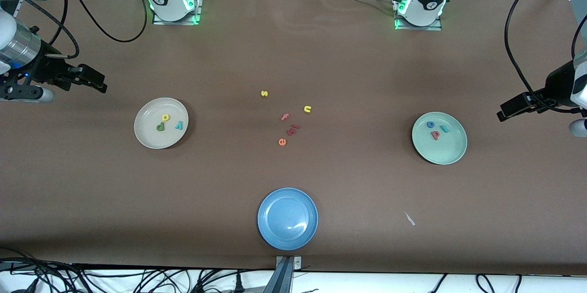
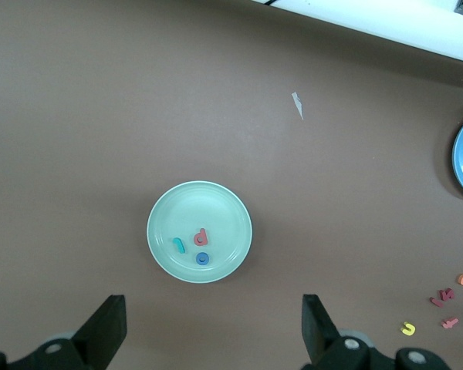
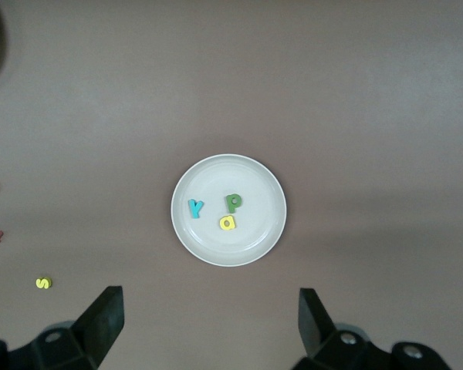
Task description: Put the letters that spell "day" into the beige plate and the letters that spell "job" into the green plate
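The blue plate (image 1: pixel 287 218) lies nearest the camera, bare of letters; the task gives it no part, which would explain why nothing sits in it. That makes three plates, one of each colour.

The beige plate (image 1: pixel 161 123) lies toward the right arm's end of the table and holds three letters: the d (image 1: pixel 160 126), the a (image 1: pixel 165 118) and the y (image 1: pixel 179 124), close together near its middle. The green plate (image 1: pixel 439 138) lies toward the left arm's end and also holds three: the o (image 1: pixel 430 124), the b (image 1: pixel 435 135) and the j (image 1: pixel 445 129). Each word sits in its own plate, so the sorting looks finished.

The right gripper (image 1: pixel 94 83) hangs above the table just beside the beige plate, jaws spread and holding nothing. The left gripper (image 1: pixel 511 112) hangs likewise beside the green plate, jaws released and bare. Both arms appear drawn back from the plates so nothing gets nudged.

Six loose letters lie on the table between the two plates, farther from the camera than the blue plate: a yellow s (image 1: pixel 264 93), a yellow u (image 1: pixel 307 109), a pink f (image 1: pixel 285 117), an orange e (image 1: pixel 282 142) and two dark red ones (image 1: pixel 293 129) whose shapes I cannot make out. None belongs to either word, hence left out. One scrap (image 1: pixel 409 218) lies near the blue plate.
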